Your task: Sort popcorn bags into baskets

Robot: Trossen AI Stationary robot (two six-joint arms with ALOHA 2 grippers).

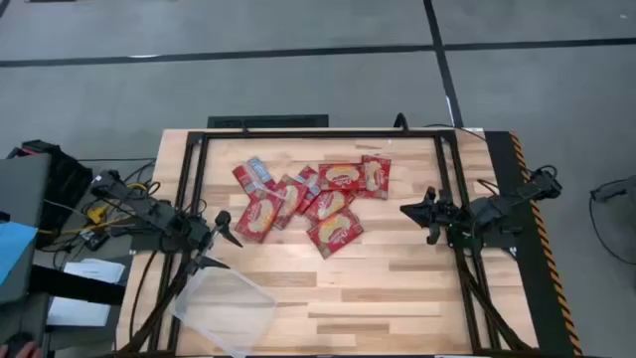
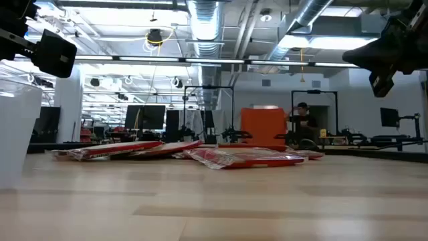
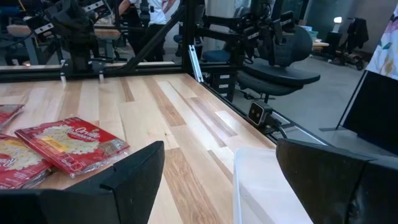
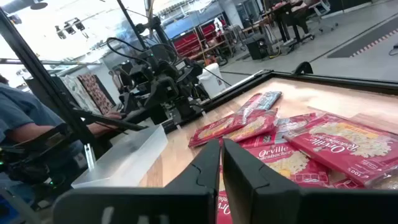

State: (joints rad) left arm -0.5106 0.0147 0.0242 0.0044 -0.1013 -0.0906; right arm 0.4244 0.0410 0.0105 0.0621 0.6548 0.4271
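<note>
Several red popcorn bags [image 1: 308,197] lie flat in a loose, overlapping pile on the middle of the wooden table; they also show in the low view [image 2: 244,157] and in the right wrist view [image 4: 323,146]. The clear plastic tray [image 1: 227,310] rests on the table near its near left corner. My left gripper [image 1: 227,244] hovers open between the pile and the tray, with the tray's rim [image 3: 267,186] just ahead of it [image 3: 219,146]. My right gripper [image 1: 403,210] is shut, in the air to the right of the pile, pointing at it [image 4: 222,149].
A black metal frame [image 1: 318,134] runs along the table's far edge and down both sides. Bare wood lies between the pile and the near edge, right of the tray. A person in a blue sleeve [image 4: 25,124] sits beyond the table's left side.
</note>
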